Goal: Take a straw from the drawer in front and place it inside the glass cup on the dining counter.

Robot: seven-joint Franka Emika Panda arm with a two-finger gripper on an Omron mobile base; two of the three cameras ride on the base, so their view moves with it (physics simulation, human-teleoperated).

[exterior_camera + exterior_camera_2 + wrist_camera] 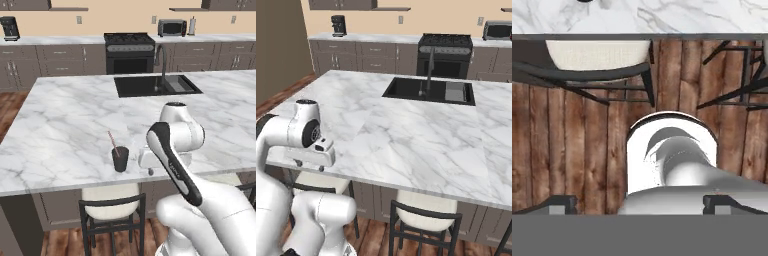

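You see straw [112, 141] leaning in dark cup [120, 159], cup near marble bench [65, 120] front edge, claw [150, 171] just beside it, fingers spread, holding nothing.

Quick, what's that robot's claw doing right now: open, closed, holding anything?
Gripper: open and holding nothing; its fingertips sit far apart in the hand view. The straw already stands in the glass cup.

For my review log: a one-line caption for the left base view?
Straw stands in glass cup on the dining counter; gripper alongside.
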